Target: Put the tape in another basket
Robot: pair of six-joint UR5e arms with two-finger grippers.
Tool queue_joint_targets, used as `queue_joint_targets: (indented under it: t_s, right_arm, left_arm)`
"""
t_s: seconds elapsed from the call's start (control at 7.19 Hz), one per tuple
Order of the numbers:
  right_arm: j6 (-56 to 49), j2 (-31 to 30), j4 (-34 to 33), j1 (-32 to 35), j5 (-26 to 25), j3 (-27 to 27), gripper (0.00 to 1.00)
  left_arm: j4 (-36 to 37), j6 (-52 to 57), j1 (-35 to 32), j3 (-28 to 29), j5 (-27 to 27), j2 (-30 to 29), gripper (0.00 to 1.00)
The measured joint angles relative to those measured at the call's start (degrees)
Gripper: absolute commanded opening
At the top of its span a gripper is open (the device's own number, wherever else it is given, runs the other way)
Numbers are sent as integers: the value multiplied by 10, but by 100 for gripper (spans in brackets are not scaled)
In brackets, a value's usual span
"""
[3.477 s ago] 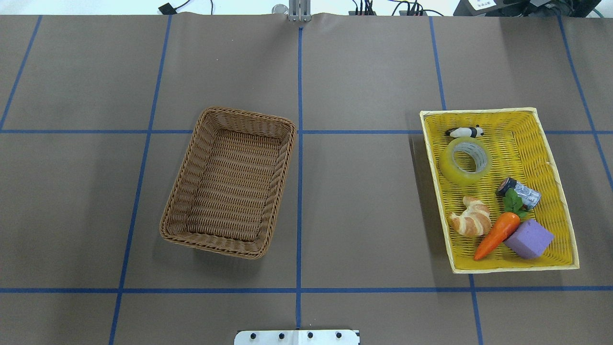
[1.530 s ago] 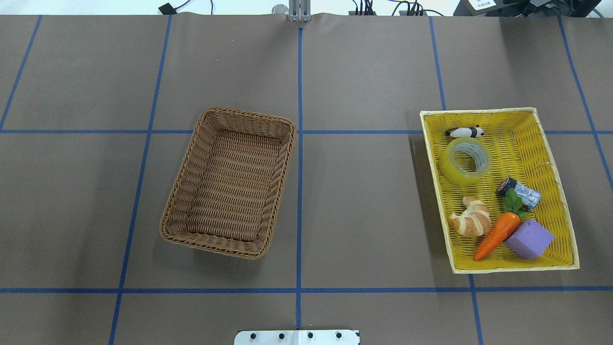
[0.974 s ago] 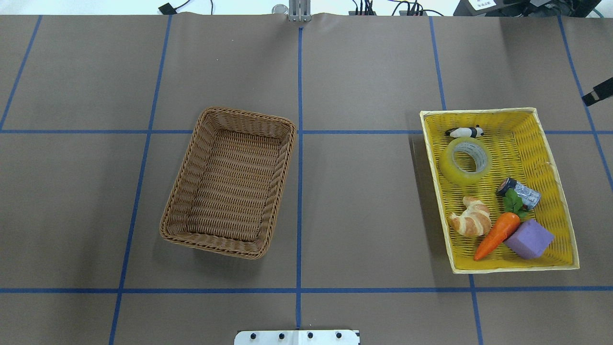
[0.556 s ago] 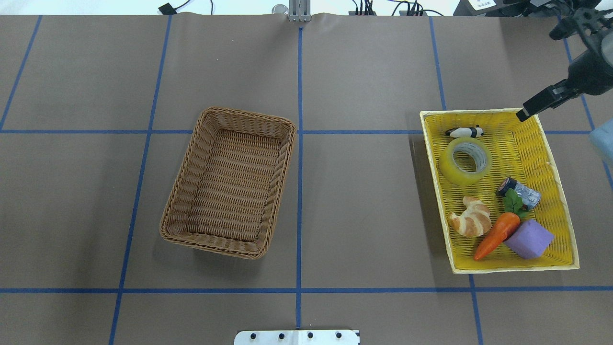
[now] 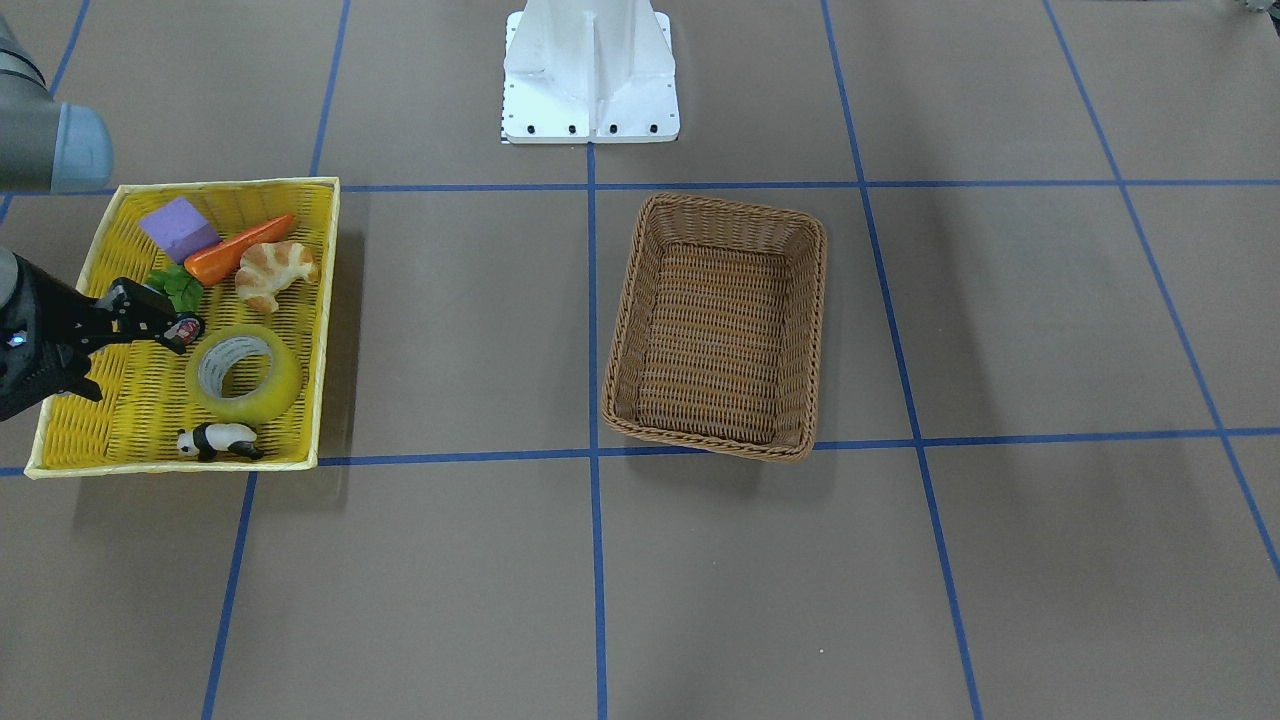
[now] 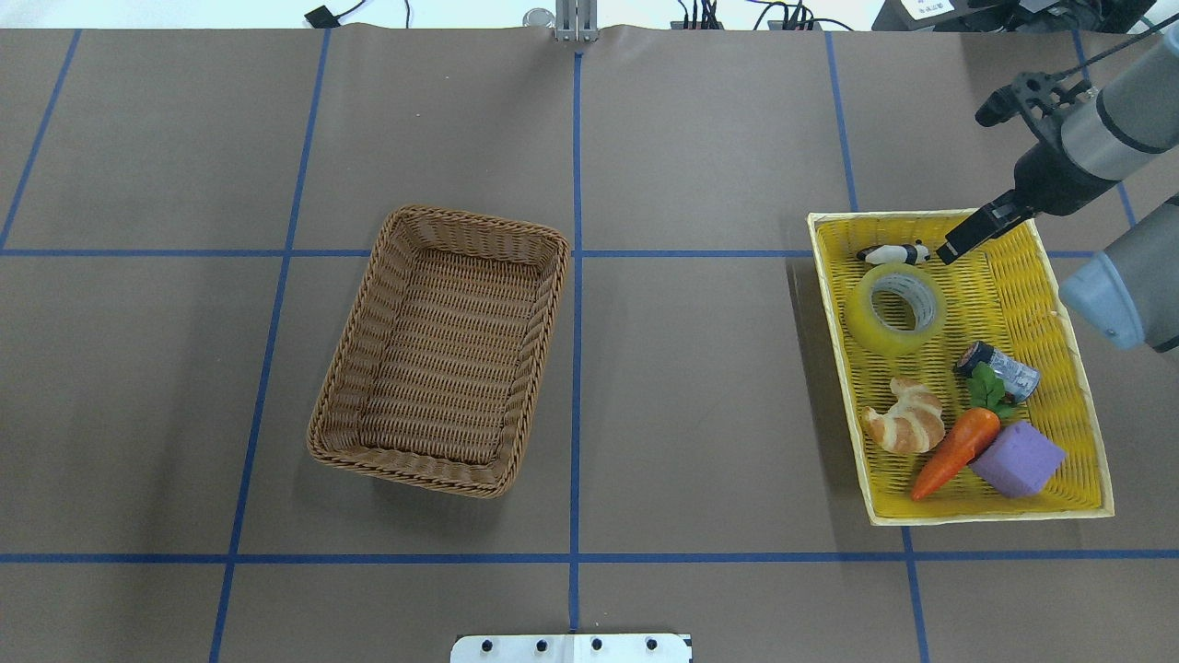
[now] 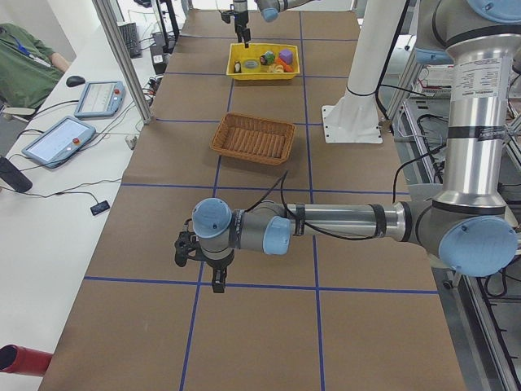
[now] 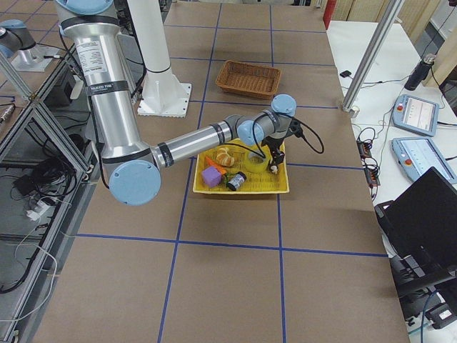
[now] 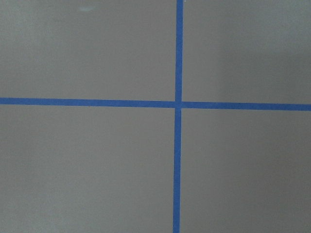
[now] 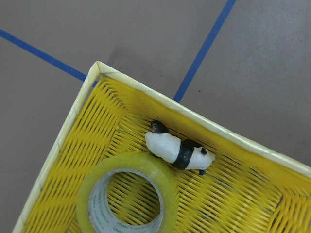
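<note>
My right tool hangs over the far corner of the yellow tray, fingers spread wide and holding nothing. The tape lies flat in that tray, just beside a toy panda. The brown basket sits well apart on the tabletop. My left tool hovers above crossing blue lines; whether it is spread, I cannot tell.

Brown table, blue grid lines

Right pincer — formerly out of view — now over the far corner of the yellow tray, near the panda toy
</note>
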Motion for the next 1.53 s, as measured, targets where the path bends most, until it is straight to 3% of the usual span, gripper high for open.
queue_joint_targets:
  t_s: [0.56, 1.25, 1.39, 1.53]
  right_arm:
    - [9, 34, 8, -29, -8, -62, 100]
    - [10, 29, 3, -58, -25, -80, 100]
    - [10, 26, 2, -59, -25, -80, 81]
    - [10, 24, 3, -61, -26, -80, 42]
  left_arm:
    - [0, 1, 0, 3, 0, -3, 98]
    - [0, 1, 0, 17, 0, -11, 98]
    - [-1, 1, 0, 17, 0, -11, 98]
    - [-1, 1, 0, 18, 0, -11, 98]
